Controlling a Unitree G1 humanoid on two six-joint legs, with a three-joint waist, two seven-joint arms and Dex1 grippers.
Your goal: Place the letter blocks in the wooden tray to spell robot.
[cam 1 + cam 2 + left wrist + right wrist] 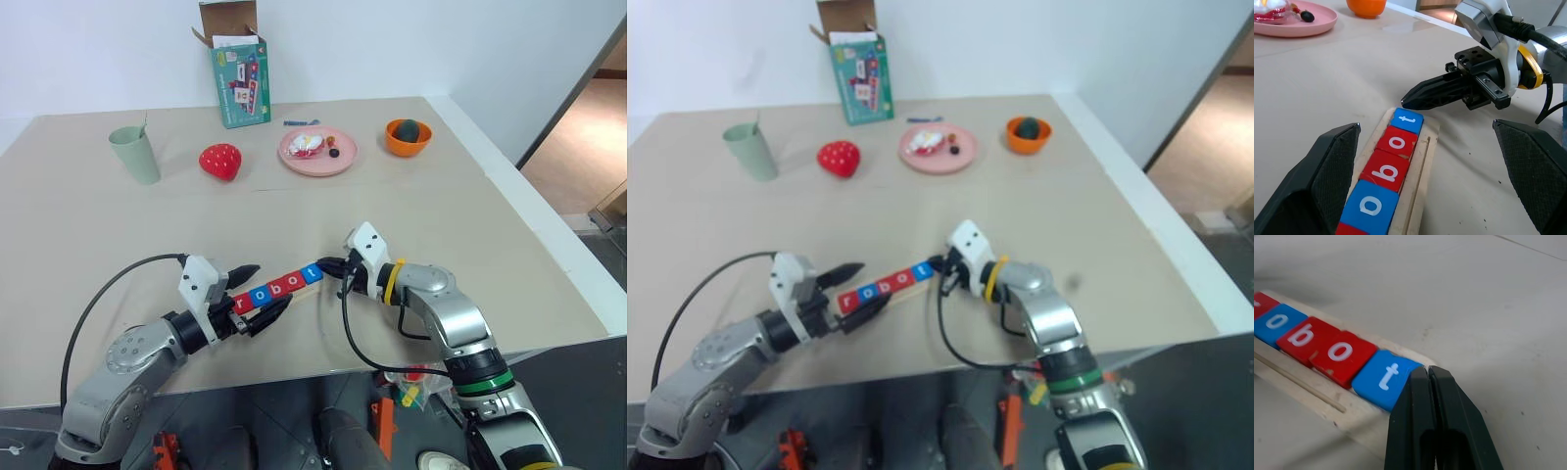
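Now tray (1422, 166) near table's front edge, blocks (273, 290) in it spelling robot. Right gripper (1426, 382) pinched shut, empty, tip at tray's t end. Left gripper (257, 294) level, spread wide, straddling tray's r end.

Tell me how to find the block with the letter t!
Look at the beige table, near its front edge, where the long wooden tray lies between the left gripper and the right gripper. The t block sits at the tray's end by the shut right gripper. It is blue, beside a red o.
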